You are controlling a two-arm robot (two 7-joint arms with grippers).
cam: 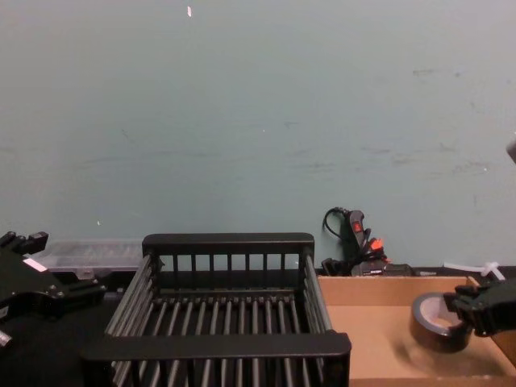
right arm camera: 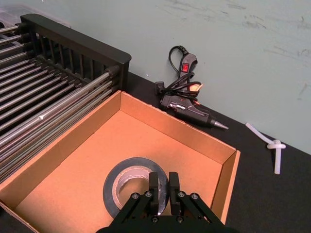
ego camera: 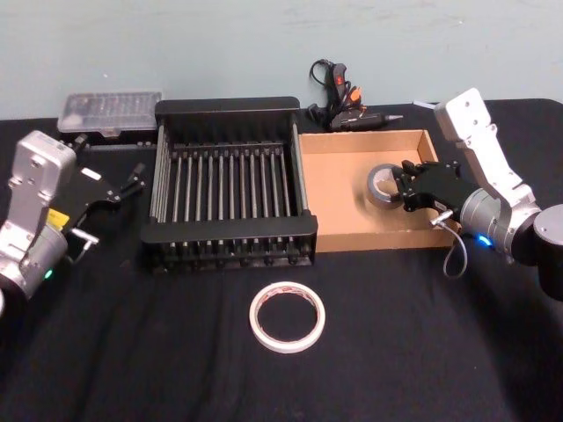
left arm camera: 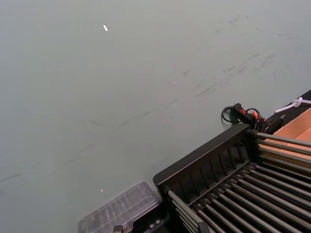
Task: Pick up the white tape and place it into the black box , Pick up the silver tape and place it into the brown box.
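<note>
Head view: white tape (ego camera: 287,317), a thin pale ring with a wide hollow centre, flat on the black table (ego camera: 132,352) at lower centre, in front of the black box (ego camera: 229,183). Slatted black box at centre, brown box (ego camera: 352,189) touching its right side. Silver tape (ego camera: 388,187), dark grey with lighter top face, in the right half of the brown box. Right gripper (ego camera: 406,186) at the roll's right edge, fingers narrowly parted across its wall. Left gripper (ego camera: 134,181) at left-centre, beside the black box; its fingers stand wide open.

Left wrist view: corner of the black box (left arm camera: 228,189) at lower right, clear plastic case (left arm camera: 121,208) at bottom centre.

Right wrist view: silver tape (right arm camera: 131,182) at lower centre held above the brown box (right arm camera: 160,141) floor, right gripper (right arm camera: 164,187) astride its near wall, fingers close together. Glue gun (right arm camera: 187,99) beyond the box.

Chest view: silver tape (cam: 435,322) at lower right, raised at an angle in the right gripper (cam: 472,310).
</note>
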